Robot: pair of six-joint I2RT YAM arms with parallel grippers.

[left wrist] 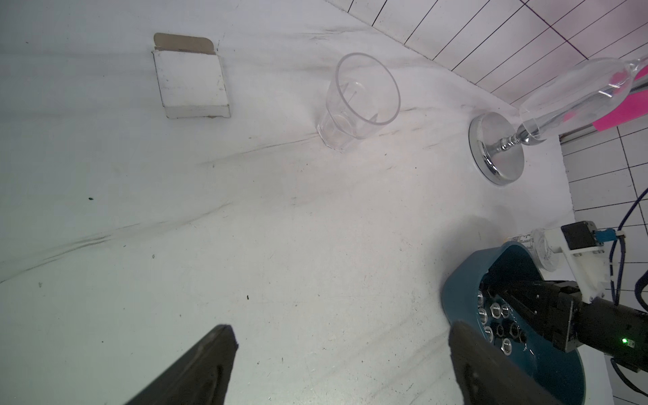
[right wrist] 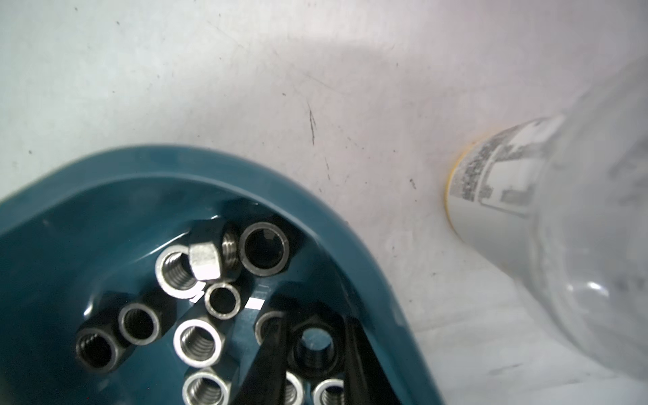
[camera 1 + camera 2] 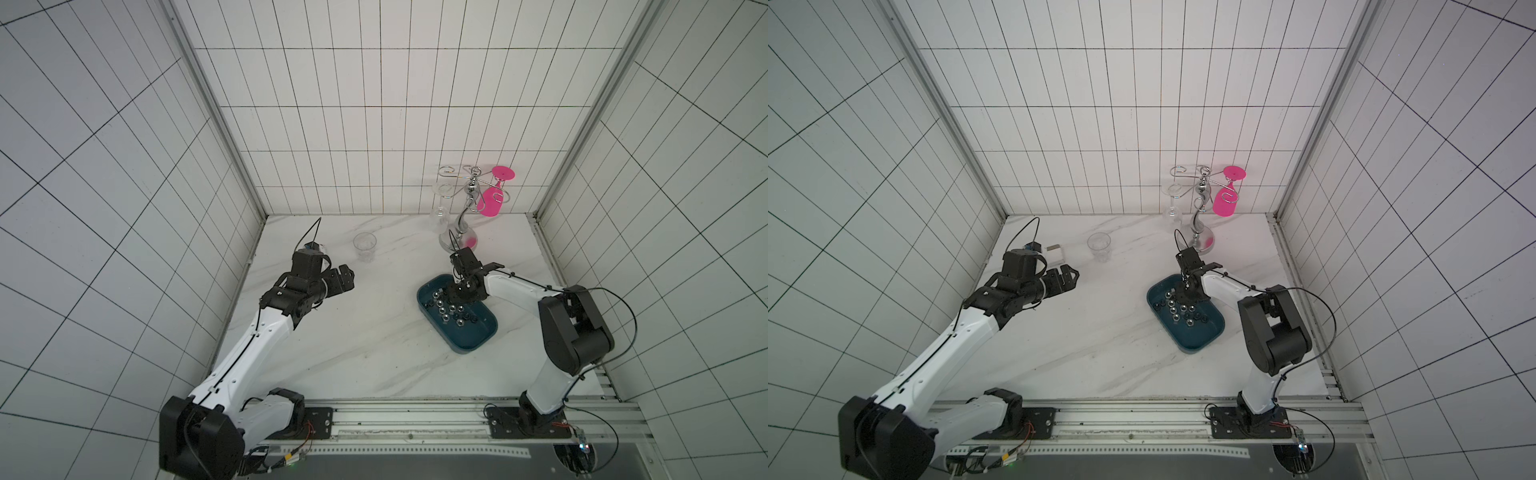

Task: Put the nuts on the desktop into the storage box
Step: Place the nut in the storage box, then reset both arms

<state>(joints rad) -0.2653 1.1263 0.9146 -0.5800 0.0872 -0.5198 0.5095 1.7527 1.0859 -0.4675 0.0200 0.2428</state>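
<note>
The dark teal storage box (image 3: 469, 347) (image 3: 1196, 343) lies on the white marble desktop (image 3: 353, 353) at the right. Several black and silver nuts (image 3: 449, 309) (image 3: 1177, 309) (image 1: 494, 310) lie in its far half. My right gripper (image 3: 451, 293) (image 3: 1179, 297) reaches down into the box. In the right wrist view it (image 2: 312, 350) is shut on a black nut (image 2: 312, 347), just above the other nuts (image 2: 196, 340). My left gripper (image 3: 347, 278) (image 3: 1069, 278) (image 1: 340, 350) hovers open over bare desktop at the left, holding nothing.
A clear drinking glass (image 3: 365, 245) (image 1: 361, 98) stands at the back middle. A small white carton (image 3: 1054, 253) (image 1: 191, 84) lies behind the left gripper. A chrome rack (image 3: 461, 232) holds a clear and a pink wine glass (image 3: 492, 199). A labelled jar (image 2: 526, 210) lies beside the box.
</note>
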